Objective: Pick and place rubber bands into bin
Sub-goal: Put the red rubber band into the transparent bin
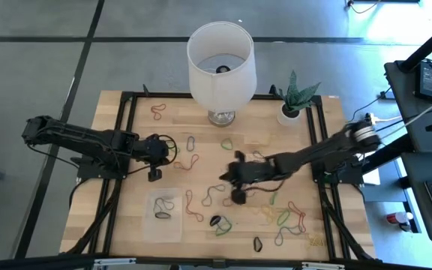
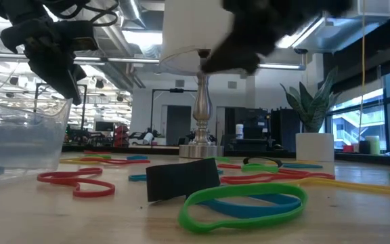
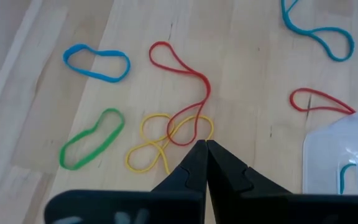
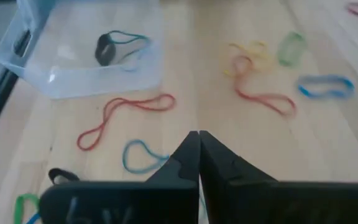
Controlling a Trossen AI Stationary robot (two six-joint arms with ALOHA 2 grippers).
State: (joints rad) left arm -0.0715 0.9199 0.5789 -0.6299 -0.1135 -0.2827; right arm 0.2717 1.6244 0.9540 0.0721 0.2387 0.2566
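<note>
Left gripper [image 3: 205, 144] is pressed together, empty, hanging over the counter [image 1: 126, 217] just off the bin's far edge, tips above a tangle of a red band [image 3: 182, 93] and a yellow band [image 3: 157, 143]. A green band [image 3: 92, 138] and a blue band [image 3: 97, 62] lie beside that tangle.

Right gripper [image 4: 197, 135] is also pressed together at mid-counter; no band visibly pinched. Ahead of its tips: a long red loop [image 4: 124, 115] and a small blue loop [image 4: 143, 154].

Bin [image 1: 165, 215] sits toward the front left of the counter, with a black band [image 4: 104, 50] and a blue one inside.

Most rubber bands [image 1: 287, 219] are scattered loose across the counter, densest at front right. Lamp [image 1: 220, 64] and potted plant [image 1: 294, 97] stand at the back edge.
</note>
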